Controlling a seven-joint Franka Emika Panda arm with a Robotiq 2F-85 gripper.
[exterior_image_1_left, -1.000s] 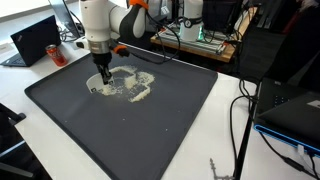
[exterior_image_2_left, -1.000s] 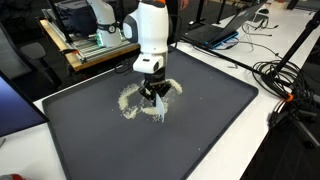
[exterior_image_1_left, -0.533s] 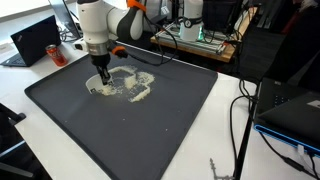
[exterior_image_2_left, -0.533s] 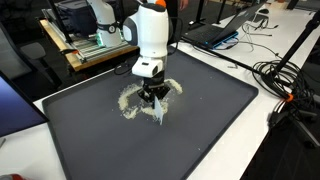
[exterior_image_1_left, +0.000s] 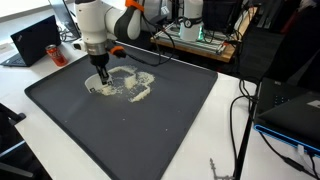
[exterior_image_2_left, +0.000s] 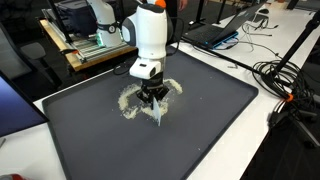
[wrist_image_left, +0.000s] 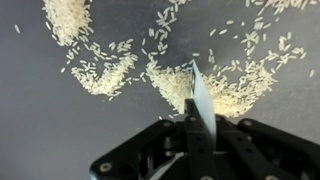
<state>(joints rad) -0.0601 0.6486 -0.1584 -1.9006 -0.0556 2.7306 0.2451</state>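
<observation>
Tool (wrist_image_left: 188, 140) clamped on thin blade (wrist_image_left: 200, 95), looks mid-scrape through rice (wrist_image_left: 105, 75) in upper frame; next likely needs edge flush on mat (wrist_image_left: 50, 140).

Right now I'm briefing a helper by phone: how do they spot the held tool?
On the white table sits a dark tray with rice scattered on it. Above the rice the pincer is shut on a thin pale blade, the only flat, solid piece among the grains.
</observation>
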